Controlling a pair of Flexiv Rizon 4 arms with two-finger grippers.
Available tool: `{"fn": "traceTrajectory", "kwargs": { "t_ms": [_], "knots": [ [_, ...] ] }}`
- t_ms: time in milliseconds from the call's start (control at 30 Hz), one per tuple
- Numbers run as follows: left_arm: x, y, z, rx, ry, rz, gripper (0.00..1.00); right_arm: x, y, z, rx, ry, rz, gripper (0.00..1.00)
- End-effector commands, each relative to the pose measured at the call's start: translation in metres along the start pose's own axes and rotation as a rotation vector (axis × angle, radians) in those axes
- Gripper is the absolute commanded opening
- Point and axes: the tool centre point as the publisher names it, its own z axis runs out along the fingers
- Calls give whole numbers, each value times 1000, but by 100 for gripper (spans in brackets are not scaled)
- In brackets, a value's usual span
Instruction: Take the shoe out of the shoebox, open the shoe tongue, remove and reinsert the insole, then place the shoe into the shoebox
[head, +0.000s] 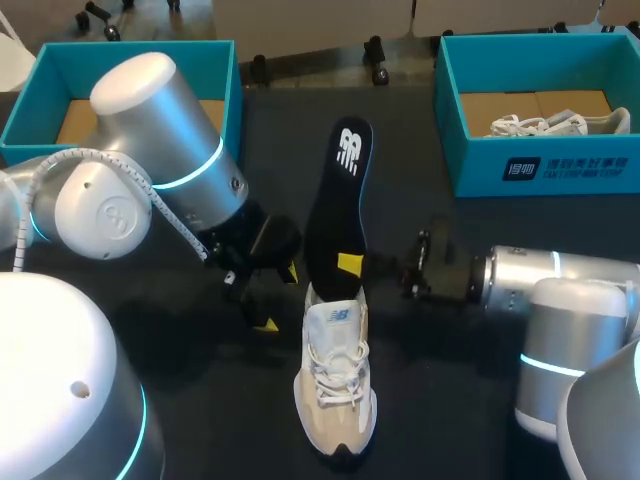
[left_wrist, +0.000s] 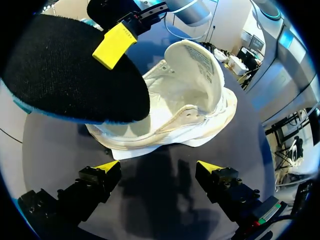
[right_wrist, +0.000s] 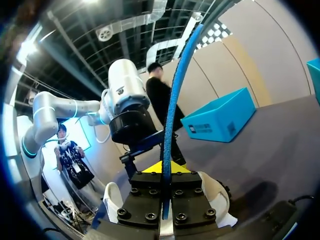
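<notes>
Robotics lab, robot arms (head: 150, 170), dark worktable (head: 200, 420)

You have even light from above in the head view. The dark surface (head: 450, 400) takes only soft shadows beside the shoe (head: 337, 385) and under the arms, and the left arm's silver housing (head: 160, 130) carries a pale sheen. In the left wrist view the shoe is brightly lit and throws a shadow toward the left end effector (left_wrist: 157, 166), while the insole (left_wrist: 65, 75), close to the lens, stays dark. In the right wrist view the ceiling lamps (right_wrist: 27, 47) glare, and straight lines bow toward the rim.
</notes>
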Motion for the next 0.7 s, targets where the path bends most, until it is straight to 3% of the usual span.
{"fn": "traceTrajectory", "kwargs": {
  "t_ms": [33,367,700],
  "knots": [
    [0,0,1,1,-1,1,100,-8,2,-1,19,26,-6,0],
    [0,0,1,1,-1,1,100,-23,0,-2,6,51,2,0],
    [-1,-1,1,-2,-2,-6,100,-24,-1,-3,-1,58,-2,0]
  ]
}}
